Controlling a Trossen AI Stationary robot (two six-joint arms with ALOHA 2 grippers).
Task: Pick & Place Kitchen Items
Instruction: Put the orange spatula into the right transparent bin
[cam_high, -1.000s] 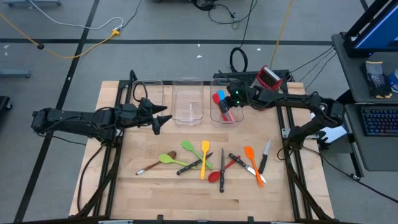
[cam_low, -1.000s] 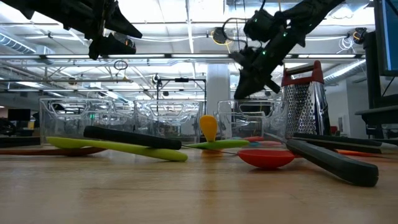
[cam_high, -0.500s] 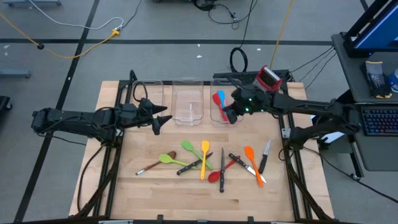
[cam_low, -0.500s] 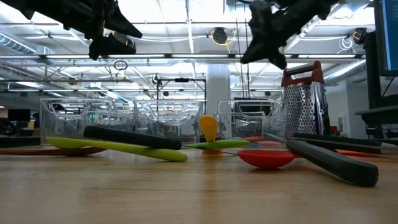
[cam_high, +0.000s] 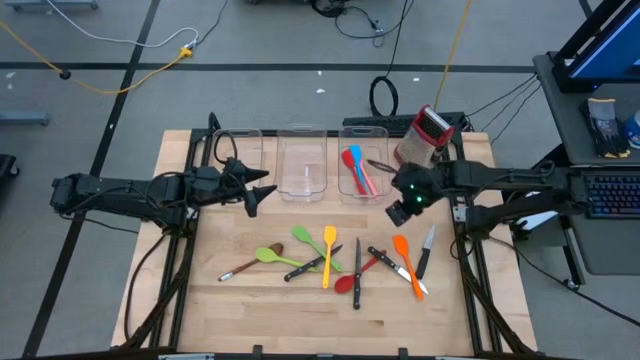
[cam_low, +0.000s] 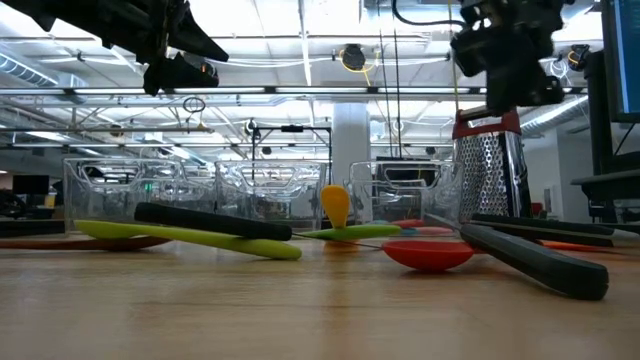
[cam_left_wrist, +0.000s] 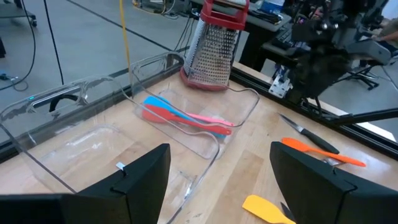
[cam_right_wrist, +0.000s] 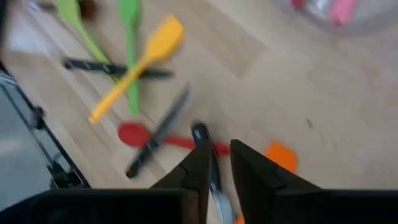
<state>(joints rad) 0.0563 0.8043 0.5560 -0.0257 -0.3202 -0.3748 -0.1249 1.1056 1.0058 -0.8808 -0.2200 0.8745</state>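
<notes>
While the left gripper hangs over the bench just in front of the left clear bin, fingers spread wide w/ nothing between them, the right gripper sits off the right bin's front corner, above bare wood near the orange spatula. Right fingers stand only a narrow gap apart, nothing held.

In the right bin: a blue spatula, a red one and a pink one, lying together. Middle bin looks bare. Box grater stands upright to the right of the right bin.

Rest of the utensils lie loose on the bench towards its front: brown spoon and green spoon to the left, green spatula crossed by a yellow spatula and a black-handled knife, another knife across a red spoon, then the orange spatula, w/ a small knife just beside it at the right.
</notes>
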